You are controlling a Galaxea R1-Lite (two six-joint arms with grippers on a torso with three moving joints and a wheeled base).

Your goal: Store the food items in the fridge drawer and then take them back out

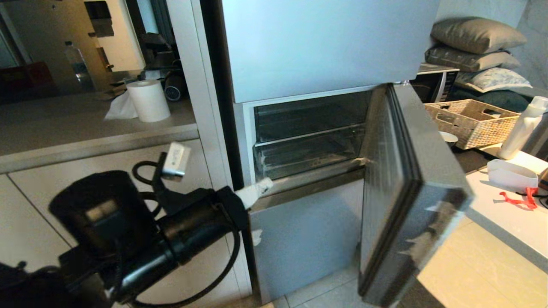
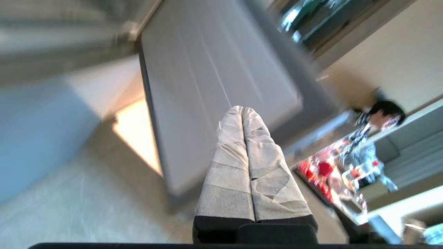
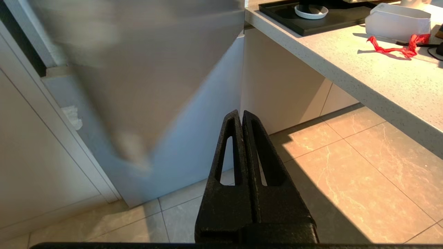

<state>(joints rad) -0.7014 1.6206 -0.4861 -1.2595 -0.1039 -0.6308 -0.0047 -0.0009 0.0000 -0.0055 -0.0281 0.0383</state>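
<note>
At the lower left corner of the open fridge compartment sits my left gripper [image 1: 261, 188], its taped fingers [image 2: 242, 155] pressed together with nothing between them, tip close to the front edge of the shallow clear drawer [image 1: 308, 156]. I cannot tell whether it touches. The middle fridge door [image 1: 406, 192] stands swung wide to the right; the drawer looks pushed in, below a taller clear drawer [image 1: 308, 115].

Right gripper [image 3: 242, 124] — black fingers closed flat against each other, empty, hanging low over the floor tiles [image 3: 346, 166] beside the counter [image 3: 346, 69].

Progress, as I judge it: door open, nothing more. Drawer not yet pulled, no food stored, so the whole store-and-retrieve cycle remains.

The food items — I cannot find them with certainty. The left wrist view shows blurred red shapes [image 2: 323, 169] on a surface near a person [image 2: 384, 116], too smeared to call fruit. On the counter I make out a red string [image 1: 520, 199], a white box [image 1: 511, 173], a wicker basket [image 1: 475, 119], a white bottle and a black tray with a small white dish.

Drawer contents are unreadable through the clear plastic. The fridge door is motion-blurred in both wrist views.
</note>
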